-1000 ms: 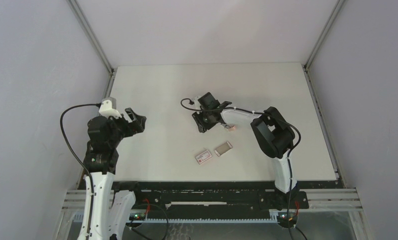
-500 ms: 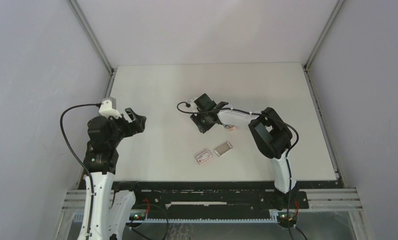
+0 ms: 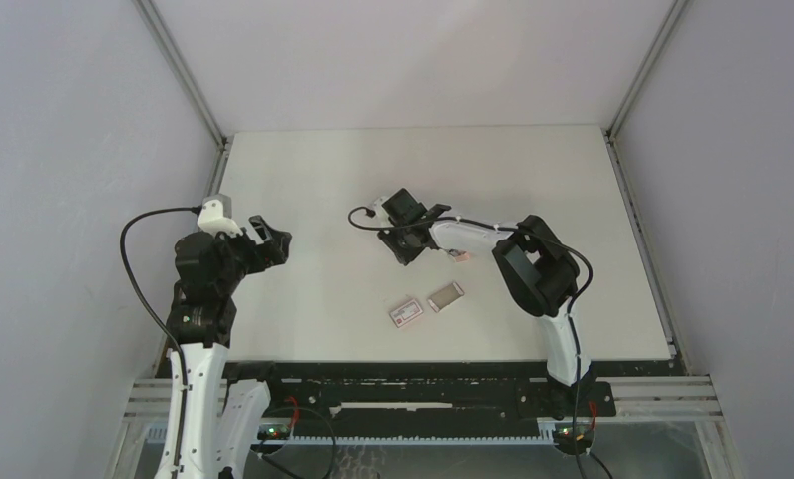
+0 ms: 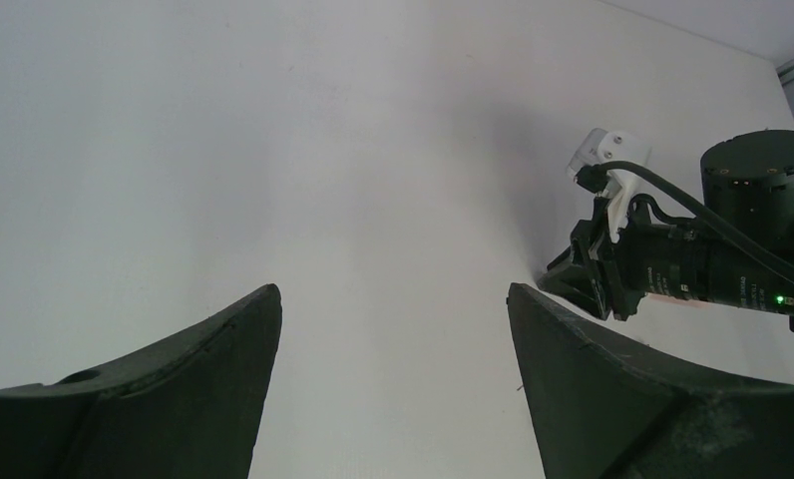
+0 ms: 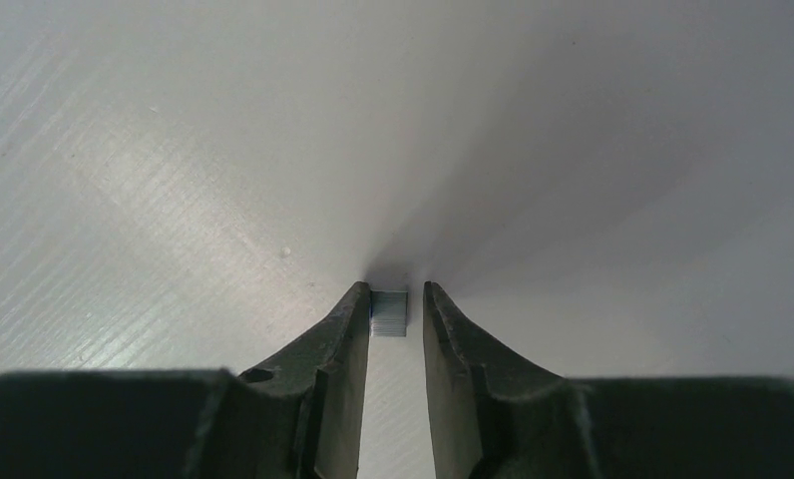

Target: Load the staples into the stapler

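Note:
A short silvery strip of staples (image 5: 390,311) lies on the white table between the fingertips of my right gripper (image 5: 396,291). The strip touches the left finger, and a thin gap shows at the right finger. In the top view that gripper (image 3: 410,246) points down at mid-table, just left of the small pink-and-white stapler (image 3: 460,256). The grey staple tray (image 3: 445,296) and the white box with a red label (image 3: 405,314) lie nearer the front. My left gripper (image 3: 273,239) hangs open and empty at the left.
The left wrist view shows bare table between its wide fingers (image 4: 203,389), with the right arm's wrist and cable (image 4: 692,259) off to the right. Grey walls enclose the table on three sides.
My right gripper has shifted slightly left and its jaws have narrowed around the staple strip. The left arm has not moved.

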You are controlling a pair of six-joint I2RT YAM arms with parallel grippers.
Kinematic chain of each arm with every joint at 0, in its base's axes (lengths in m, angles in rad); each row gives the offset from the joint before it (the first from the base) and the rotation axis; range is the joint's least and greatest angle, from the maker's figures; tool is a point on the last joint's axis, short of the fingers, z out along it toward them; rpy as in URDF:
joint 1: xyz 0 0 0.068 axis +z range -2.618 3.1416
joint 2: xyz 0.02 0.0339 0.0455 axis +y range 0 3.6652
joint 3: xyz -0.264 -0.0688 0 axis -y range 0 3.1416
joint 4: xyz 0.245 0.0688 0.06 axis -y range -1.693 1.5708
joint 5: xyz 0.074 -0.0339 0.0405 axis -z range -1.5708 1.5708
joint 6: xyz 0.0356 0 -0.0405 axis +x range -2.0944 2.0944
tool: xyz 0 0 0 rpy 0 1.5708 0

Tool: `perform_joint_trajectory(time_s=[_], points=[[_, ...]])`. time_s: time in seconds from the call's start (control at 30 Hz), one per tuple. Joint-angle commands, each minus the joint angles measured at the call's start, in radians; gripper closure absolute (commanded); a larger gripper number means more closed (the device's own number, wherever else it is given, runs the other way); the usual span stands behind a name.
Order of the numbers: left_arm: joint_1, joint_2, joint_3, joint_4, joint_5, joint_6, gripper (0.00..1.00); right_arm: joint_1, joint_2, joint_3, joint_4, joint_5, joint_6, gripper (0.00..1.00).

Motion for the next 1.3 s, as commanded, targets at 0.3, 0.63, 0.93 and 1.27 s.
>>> perform_joint_trajectory(time_s=[0.3, 0.63, 0.93, 1.27], points=[[0.01, -0.014, 0.012, 0.025, 0.006, 0.017, 0.12, 0.032, 0.032, 0.05, -0.011, 0.052, -0.018, 0.8], [0.01, -0.014, 0.012, 0.024, 0.004, 0.019, 0.12, -0.009, -0.023, 0.049, -0.003, 0.029, 0.012, 0.9], [0.01, -0.009, 0.014, 0.022, 0.001, 0.019, 0.12, -0.169, -0.158, 0.016, 0.022, -0.038, -0.004, 0.9], [0.016, -0.002, 0.014, 0.022, 0.002, 0.019, 0.12, -0.372, -0.232, -0.104, 0.119, -0.127, -0.04, 0.89]])
